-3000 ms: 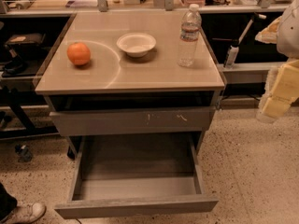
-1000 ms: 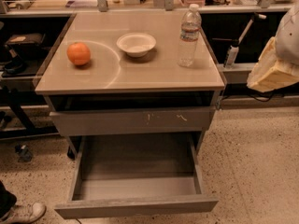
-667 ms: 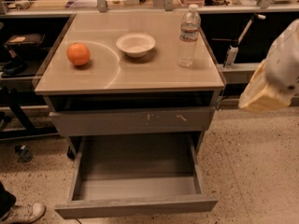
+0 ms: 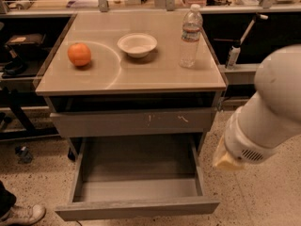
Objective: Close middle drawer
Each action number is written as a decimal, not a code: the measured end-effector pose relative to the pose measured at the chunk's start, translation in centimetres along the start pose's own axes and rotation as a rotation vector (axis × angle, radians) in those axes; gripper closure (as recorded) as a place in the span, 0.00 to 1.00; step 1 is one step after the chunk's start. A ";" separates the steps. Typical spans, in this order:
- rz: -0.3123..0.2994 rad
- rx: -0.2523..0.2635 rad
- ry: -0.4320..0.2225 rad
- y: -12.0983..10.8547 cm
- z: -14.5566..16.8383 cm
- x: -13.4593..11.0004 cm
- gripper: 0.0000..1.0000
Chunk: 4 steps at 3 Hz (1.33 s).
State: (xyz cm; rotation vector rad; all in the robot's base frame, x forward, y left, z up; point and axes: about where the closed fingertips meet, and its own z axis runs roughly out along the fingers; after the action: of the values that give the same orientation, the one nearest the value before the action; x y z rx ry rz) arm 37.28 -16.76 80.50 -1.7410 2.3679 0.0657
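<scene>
Middle drawer [image 4: 137, 208] at 6 o'clock sits fully pulled out, push not yet started; gripper [image 4: 225, 160] at 4 o'clock just beside it, grip state can't tell.

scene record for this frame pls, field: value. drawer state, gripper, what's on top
middle drawer: pulled far out, plain front toward the camera
drawer above: scratched front, sits well behind the open one
gripper: at the low end of the white arm, right of the open drawer, no contact visible
tabletop: orange left, bowl centre, water bottle upright at right
task status: not yet closed
</scene>
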 end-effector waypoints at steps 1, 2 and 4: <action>0.001 -0.075 0.035 1.9 7.3 1.6 1.00; 0.002 -0.083 0.040 2.4 8.1 1.9 1.00; 0.019 -0.197 -0.006 6.5 12.7 1.5 1.00</action>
State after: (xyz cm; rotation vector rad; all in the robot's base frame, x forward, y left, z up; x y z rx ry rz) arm 32.41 -14.20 67.30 -1.7982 2.4461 0.3165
